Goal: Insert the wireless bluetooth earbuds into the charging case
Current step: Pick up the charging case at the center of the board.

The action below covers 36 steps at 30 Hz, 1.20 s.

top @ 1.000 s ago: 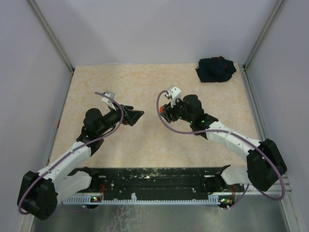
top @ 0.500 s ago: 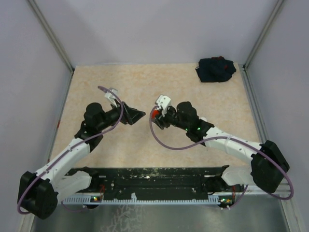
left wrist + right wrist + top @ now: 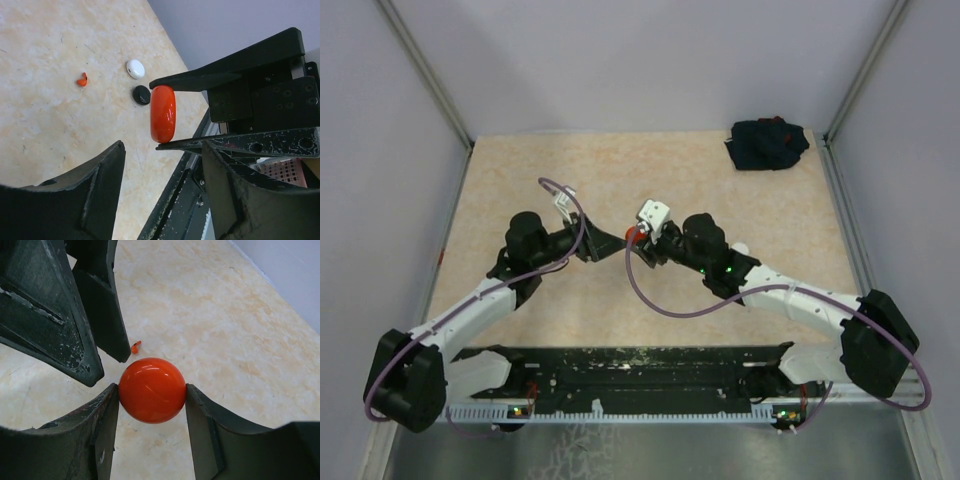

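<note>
My right gripper point(image 3: 152, 391) is shut on a round red charging case point(image 3: 151, 389), closed, and holds it above the table. The case also shows edge-on in the left wrist view point(image 3: 163, 114), pinched between the right fingers point(image 3: 225, 79). My left gripper point(image 3: 162, 150) is open and empty, its tips just short of the case; its fingers point(image 3: 95, 300) show at the top left of the right wrist view. In the top view the two grippers meet at mid-table point(image 3: 625, 240). One tiny red earbud point(image 3: 81, 80) lies on the table, also in the right wrist view point(image 3: 135, 346). The other earbuds are out of view.
A white round puck point(image 3: 135, 69) and a black round puck point(image 3: 142, 94) lie side by side on the table near the red earbud. A dark bundle point(image 3: 767, 144) sits at the back right corner. The black rail point(image 3: 630, 365) runs along the near edge.
The right gripper has carried the red case to the left, and the left gripper has moved right toward it. The two now nearly touch.
</note>
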Tool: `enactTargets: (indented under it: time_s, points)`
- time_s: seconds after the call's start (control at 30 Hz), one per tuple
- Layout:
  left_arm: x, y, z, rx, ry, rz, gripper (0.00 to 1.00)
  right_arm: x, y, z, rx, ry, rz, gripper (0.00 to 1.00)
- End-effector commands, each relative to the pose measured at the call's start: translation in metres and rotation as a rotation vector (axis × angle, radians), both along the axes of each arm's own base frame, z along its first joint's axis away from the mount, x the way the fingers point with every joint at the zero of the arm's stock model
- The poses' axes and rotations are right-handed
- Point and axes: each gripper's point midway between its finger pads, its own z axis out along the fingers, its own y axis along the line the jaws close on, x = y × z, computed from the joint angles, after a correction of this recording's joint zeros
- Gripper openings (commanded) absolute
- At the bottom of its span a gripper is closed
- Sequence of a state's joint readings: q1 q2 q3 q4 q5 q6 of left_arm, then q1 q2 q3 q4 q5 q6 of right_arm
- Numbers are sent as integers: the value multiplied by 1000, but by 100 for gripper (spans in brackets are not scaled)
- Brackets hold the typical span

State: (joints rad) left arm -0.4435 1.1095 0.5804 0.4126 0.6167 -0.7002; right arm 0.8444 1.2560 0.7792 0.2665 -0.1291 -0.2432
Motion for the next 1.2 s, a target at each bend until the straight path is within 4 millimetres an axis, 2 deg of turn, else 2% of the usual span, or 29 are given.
enactTargets:
  time_s: [0.0,0.67,0.93,1.03,1.17]
  points:
    - [-6,-5,9,-57,-24,-41,66,-2,8,47,102,-101,16,40]
    - [-5,-12,0,-88,-18,-69,41,-9,25,46,135,-76,61,40]
    - [-12,-18,4,-94,-87,-123,11,-8,30,43,148,-19,54,40]
    - [-13,-15,3,-61,-168,-126,0,-11,30,40,126,15,73,48]
    - [-12,-10,-1,19,-293,-129,0,-14,21,42,134,89,123,58]
